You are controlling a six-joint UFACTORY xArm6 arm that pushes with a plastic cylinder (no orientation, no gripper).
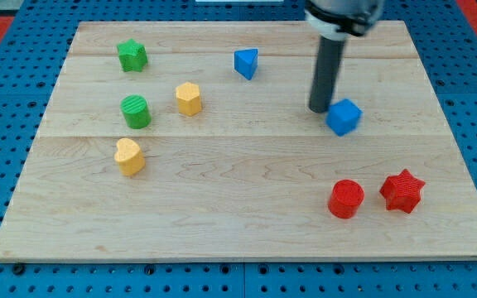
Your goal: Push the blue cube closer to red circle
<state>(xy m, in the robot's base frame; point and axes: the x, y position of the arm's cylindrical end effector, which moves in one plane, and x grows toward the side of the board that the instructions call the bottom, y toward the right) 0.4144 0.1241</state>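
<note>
My tool is a bare rod with no jaws to widen or narrow, so it holds nothing; it only pushes. My tip [320, 108] rests on the bench [238, 232], touching or all but touching the blue cube [344, 117], which lies just to the view's right of the tip and a shade lower. The red circle [346, 199] stands well below the tip toward the view's bottom, almost straight under the cube, with the red star [402, 190] just beside it on its right.

I judge the contact is on the wrong face for the job. Pushing from here would drive the cube toward the view's right, off the line to the circle. To do this step well, I should bring the tip round to the cube's upper side, centre it on that face, and then push steadily toward the view's bottom. An off-centre touch will likely spin the cube and let it slip aside, so I would keep the stroke slow and correct sideways drift early. I should stop short of the circle, so as not to knock it or the star away.

The blue triangular block [246, 63], yellow hexagon [188, 98], yellow heart-like block [128, 156], green cylinder [136, 111] and green star [132, 55] all lie away to the tip's left, clear of the path
</note>
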